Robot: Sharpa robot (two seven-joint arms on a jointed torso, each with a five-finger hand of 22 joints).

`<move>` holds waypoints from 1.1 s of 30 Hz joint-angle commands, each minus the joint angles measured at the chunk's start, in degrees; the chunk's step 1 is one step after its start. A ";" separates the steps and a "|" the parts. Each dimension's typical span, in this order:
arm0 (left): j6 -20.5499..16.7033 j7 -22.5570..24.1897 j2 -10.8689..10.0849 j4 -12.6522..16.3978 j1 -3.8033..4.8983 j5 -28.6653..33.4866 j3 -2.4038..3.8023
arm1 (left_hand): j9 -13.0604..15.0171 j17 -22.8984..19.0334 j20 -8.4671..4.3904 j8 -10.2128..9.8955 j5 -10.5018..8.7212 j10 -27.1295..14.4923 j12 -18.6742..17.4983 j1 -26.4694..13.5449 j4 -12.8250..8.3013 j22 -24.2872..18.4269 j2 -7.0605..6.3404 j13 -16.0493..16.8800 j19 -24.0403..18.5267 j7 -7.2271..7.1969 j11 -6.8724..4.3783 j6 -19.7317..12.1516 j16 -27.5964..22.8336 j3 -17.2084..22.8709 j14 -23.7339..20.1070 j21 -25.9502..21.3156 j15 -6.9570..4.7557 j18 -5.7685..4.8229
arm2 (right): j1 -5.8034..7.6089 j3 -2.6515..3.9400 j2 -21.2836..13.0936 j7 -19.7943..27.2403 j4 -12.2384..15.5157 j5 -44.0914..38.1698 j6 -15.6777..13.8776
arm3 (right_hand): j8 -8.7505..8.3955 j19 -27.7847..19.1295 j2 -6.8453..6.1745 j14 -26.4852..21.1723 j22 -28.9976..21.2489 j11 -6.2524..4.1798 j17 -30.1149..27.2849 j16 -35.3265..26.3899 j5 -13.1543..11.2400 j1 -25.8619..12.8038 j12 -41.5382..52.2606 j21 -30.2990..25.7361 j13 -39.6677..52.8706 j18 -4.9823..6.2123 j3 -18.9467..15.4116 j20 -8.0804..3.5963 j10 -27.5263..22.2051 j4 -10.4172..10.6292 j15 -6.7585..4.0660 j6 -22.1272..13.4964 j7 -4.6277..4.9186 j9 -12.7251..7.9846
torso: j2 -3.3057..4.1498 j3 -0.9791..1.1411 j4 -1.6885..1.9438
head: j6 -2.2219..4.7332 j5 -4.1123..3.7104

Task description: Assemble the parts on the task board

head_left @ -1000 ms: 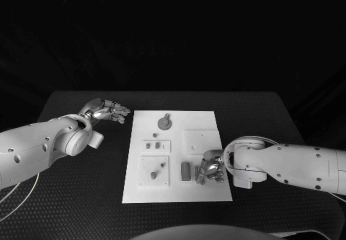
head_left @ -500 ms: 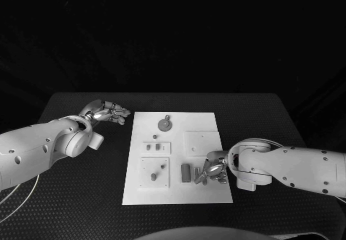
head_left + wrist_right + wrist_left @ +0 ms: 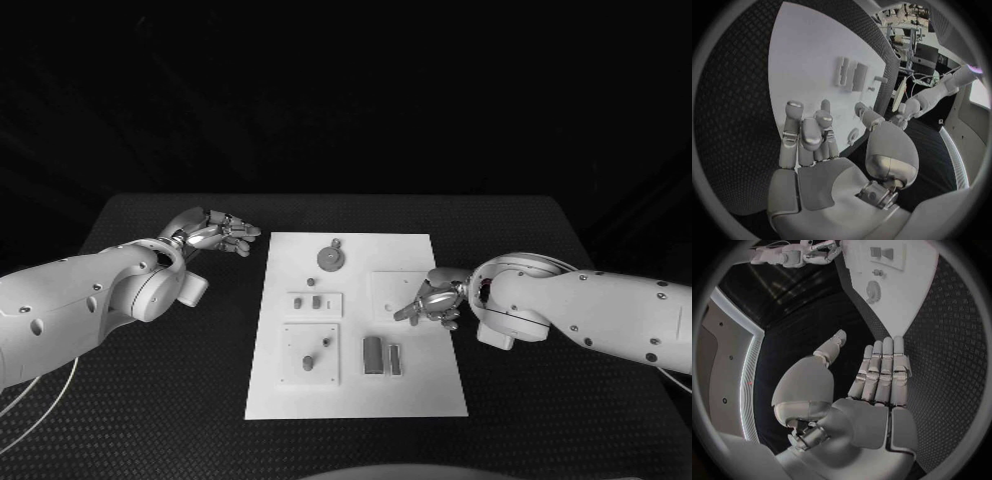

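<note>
The white task board (image 3: pixel 433 385) lies in the middle of the table. On it are a round disc part (image 3: pixel 332 258), small pegs (image 3: pixel 307 301) in a small plate, a square plate with a peg (image 3: pixel 306 363), and two bars (image 3: pixel 381 356) side by side, the bars (image 3: pixel 852 74) also in the right wrist view. My right hand (image 3: pixel 433 300) hovers over the board's right edge beside a bare square plate (image 3: pixel 392 282); its fingers (image 3: pixel 804 135) are curled and hold nothing. My left hand (image 3: pixel 216 232) is off the board's far left corner, its fingers (image 3: pixel 882 370) extended, empty.
The black table (image 3: pixel 173 400) surrounds the board with free room on both sides. The board (image 3: pixel 904 285) and my right hand (image 3: pixel 795 255) appear in the left wrist view. My left arm (image 3: pixel 932 95) appears in the right wrist view.
My right hand has drawn away from the two bars at the board's near right, moving farther along the right edge. The bars stay on the board. The left hand has barely moved.
</note>
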 commanded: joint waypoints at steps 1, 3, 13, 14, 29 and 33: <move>0.37 0.55 0.21 -0.11 0.07 2.70 0.05 | -0.08 -0.27 0.21 0.38 -0.28 -0.04 0.07 -0.11 0.22 -0.20 0.18 -0.09 -0.89 0.17 -0.05 -0.38 -0.68 0.01 -0.80 -0.28 0.24 0.74 | 0.15 0.29 1.43 16.00 -4.80 8.79 -7.72 | -0.60 -0.31 1.12 -0.22 0.97 0.21 -0.01 -0.41 0.15 1.92 0.35 -0.28 0.17 0.72 0.57 -0.21 -0.59 -0.27 0.48 -2.29 1.40 0.01 | -0.57 0.10 0.03 | 1.18 -0.01; 0.50 0.63 0.58 -0.75 0.07 3.45 0.05 | -0.12 -0.49 0.40 0.37 -0.27 -0.16 -0.01 -0.12 0.21 -0.38 0.31 -0.18 -1.46 0.19 0.01 -0.47 -1.27 0.08 -1.31 -0.34 0.43 0.69 | 0.15 0.61 2.71 20.00 -8.09 11.93 -9.09 | -0.67 -0.50 2.04 -0.35 0.99 0.41 -0.07 -0.54 0.15 2.65 0.35 -0.35 0.25 0.71 0.55 -0.14 -0.85 -0.59 0.69 -2.61 1.59 0.10 | -0.84 0.08 -0.01 | 1.87 -0.19; 0.50 1.55 3.27 -7.26 0.44 11.28 0.09 | -0.51 -2.49 2.00 -0.12 -0.28 -2.87 -0.37 -0.55 0.07 -2.97 1.01 -1.82 -6.88 -0.64 -0.10 -1.98 -6.16 0.62 -5.74 -0.54 1.85 -0.01 | -0.44 4.40 12.99 37.85 -30.82 28.34 -12.06 | -1.50 -9.38 9.83 -7.81 0.42 2.16 -2.42 -6.45 0.00 3.53 -6.30 -4.93 -3.48 -0.65 -3.74 2.95 -8.42 -6.29 2.21 -5.81 2.91 0.73 | -2.56 -0.03 -0.47 | 7.83 0.17; 0.50 1.74 3.71 -7.99 0.49 11.99 0.09 | -0.56 -2.71 2.11 -0.22 -0.28 -3.43 -0.41 -0.62 0.06 -3.27 0.99 -2.08 -7.47 -0.76 -0.13 -2.23 -6.64 0.64 -6.32 -0.53 1.92 -0.15 | -0.59 4.88 13.61 38.62 -32.22 29.33 -11.83 | -1.74 -11.13 10.22 -9.46 0.21 2.27 -2.98 -7.71 0.04 3.03 -7.68 -5.95 -4.46 -0.98 -4.10 3.48 -9.69 -6.55 2.69 -6.40 3.51 0.70 | -2.67 0.02 -0.53 | 8.25 0.27; 1.02 4.75 7.81 -13.11 1.40 15.16 0.28 | -1.10 -5.44 3.44 -2.39 -0.28 -14.11 -0.31 -2.11 1.05 -8.87 0.41 -6.98 -15.39 -3.28 -2.13 -8.57 -11.59 0.70 -12.88 -0.51 2.20 -2.75 | -2.62 9.89 16.79 43.33 -39.99 36.39 -7.72 | -4.38 -40.33 13.06 -32.37 -11.37 10.10 -24.00 -50.08 0.08 0.83 -44.39 -30.66 -42.46 -8.17 -3.52 12.32 -19.12 -11.17 16.84 -14.86 6.17 -1.37 | -4.30 1.27 -0.52 | 15.26 1.93; 1.81 4.97 8.02 -13.28 1.39 15.53 0.27 | -0.95 -5.57 3.47 -2.32 -0.28 -14.39 -0.17 -2.21 1.09 -9.66 0.56 -7.33 -16.07 -3.40 -2.35 -9.00 -11.78 0.58 -13.22 -0.40 2.15 -3.11 | -2.88 9.94 16.61 43.52 -39.58 36.43 -7.44 | -4.17 -40.40 13.11 -33.01 -12.38 10.14 -25.46 -53.14 0.14 0.89 -46.69 -32.26 -46.81 -8.00 -4.10 12.79 -18.52 -11.04 16.84 -15.41 6.12 -1.94 | -4.52 1.43 -0.51 | 15.85 2.05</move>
